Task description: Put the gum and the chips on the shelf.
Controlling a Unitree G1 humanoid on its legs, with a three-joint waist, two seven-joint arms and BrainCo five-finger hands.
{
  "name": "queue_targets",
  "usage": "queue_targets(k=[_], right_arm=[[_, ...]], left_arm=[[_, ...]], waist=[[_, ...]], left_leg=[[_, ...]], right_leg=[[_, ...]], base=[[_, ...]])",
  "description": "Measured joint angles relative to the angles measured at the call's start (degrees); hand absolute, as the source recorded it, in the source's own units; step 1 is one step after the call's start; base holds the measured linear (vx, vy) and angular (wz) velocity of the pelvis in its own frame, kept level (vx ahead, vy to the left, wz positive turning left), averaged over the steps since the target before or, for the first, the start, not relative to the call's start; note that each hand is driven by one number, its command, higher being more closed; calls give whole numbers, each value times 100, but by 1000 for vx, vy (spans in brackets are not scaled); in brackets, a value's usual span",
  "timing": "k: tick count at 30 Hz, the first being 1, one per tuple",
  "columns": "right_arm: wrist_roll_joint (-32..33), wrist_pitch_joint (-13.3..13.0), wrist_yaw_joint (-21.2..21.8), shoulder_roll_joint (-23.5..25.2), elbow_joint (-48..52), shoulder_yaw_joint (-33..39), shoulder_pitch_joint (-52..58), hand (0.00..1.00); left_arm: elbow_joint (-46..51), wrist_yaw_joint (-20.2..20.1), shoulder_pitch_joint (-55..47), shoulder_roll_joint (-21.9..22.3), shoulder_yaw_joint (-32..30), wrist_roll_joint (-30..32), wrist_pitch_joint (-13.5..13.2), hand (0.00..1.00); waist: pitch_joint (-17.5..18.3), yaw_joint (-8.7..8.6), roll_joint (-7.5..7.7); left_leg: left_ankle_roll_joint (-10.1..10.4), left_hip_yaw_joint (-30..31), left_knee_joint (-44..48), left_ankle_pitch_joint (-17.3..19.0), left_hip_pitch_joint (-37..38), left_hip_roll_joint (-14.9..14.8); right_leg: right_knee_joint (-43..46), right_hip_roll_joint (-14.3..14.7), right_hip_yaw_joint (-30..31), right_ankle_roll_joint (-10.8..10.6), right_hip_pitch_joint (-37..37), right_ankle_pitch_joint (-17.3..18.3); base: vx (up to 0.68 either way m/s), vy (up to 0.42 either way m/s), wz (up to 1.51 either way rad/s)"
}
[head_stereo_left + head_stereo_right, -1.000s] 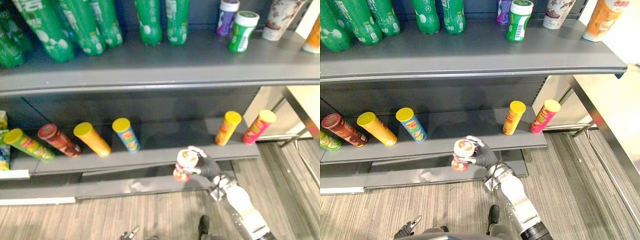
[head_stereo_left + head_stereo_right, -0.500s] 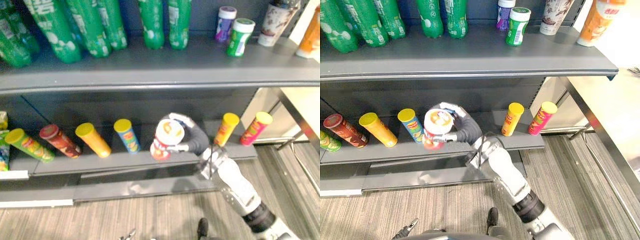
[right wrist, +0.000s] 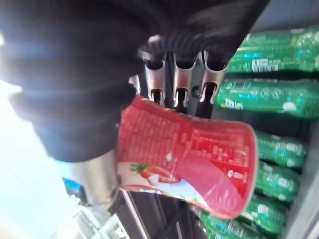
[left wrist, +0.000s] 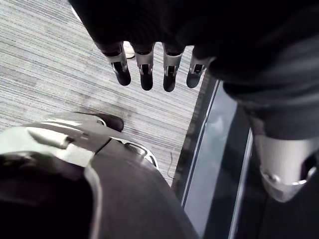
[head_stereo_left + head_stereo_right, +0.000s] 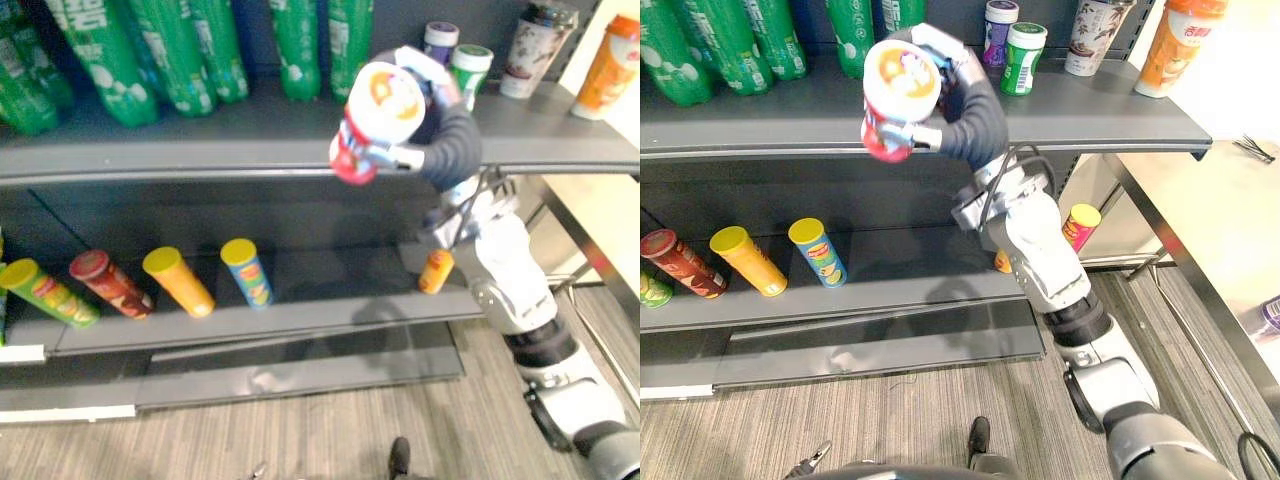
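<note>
- Grey striped flooring runs below a dark store rack, and the upper shelf is my landmark.
- My right hand is raised level with the upper shelf's front edge, fingers and thumb clamped round the red chips can.
- The can is tilted, its pale lid towards my head and its base in front of the upper shelf's edge. It is held in the air, not set down.
- The green gum jar stands upright on the upper shelf, towards its right end, with a purple jar just beside it.
- Green bottles crowd the left and middle of the upper shelf, and a brown-patterned cup and an orange cup stand at its right end.
- Below the upper shelf, on the lower shelf, other cans stand upright: green, dark red, yellow, blue-and-yellow, orange and pink.
- My left hand hangs low over the flooring, far below the upper shelf, fingers straight, apart and holding nothing.
</note>
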State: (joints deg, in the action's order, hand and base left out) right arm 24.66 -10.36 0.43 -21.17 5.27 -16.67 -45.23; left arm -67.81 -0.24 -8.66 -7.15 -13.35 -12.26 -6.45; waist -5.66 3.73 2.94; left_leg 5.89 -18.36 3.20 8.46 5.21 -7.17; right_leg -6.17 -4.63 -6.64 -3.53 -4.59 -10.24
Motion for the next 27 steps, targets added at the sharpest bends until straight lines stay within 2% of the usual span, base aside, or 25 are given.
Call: queue_targets(k=[8,10,15,27], right_arm=[[-264,54,-509,-80,-878,283,-487,100],[-453,96,-520,-79,-1090,294,-529,100],[-459,253,-526,-79,-1473,582,-531,100],[-737,354,-518,-108,-1927,967,-531,100]], left_arm=[[51,1,-6,0,8,-1,46,0],[58,2,-6,2,8,-1,46,0],[72,2,-6,6,11,-1,46,0],[131,-2,-14,2,51,7,46,0]], waist=[[0,13,1],[0,15,1],[-2,30,0],[-32,11,-1]], left_leg=[[0,1,-11,0,1,10],[-2,1,-9,0,-1,9],[-4,6,-11,-3,-13,2],[-3,2,-14,-2,-10,6]], right_leg=[[0,23,0,0,-4,-1],[0,24,0,0,-4,-1],[-1,21,-1,0,-16,0],[-1,28,1,0,-44,0]], base=[[0,0,0],[0,0,0],[0,0,0],[0,0,0]])
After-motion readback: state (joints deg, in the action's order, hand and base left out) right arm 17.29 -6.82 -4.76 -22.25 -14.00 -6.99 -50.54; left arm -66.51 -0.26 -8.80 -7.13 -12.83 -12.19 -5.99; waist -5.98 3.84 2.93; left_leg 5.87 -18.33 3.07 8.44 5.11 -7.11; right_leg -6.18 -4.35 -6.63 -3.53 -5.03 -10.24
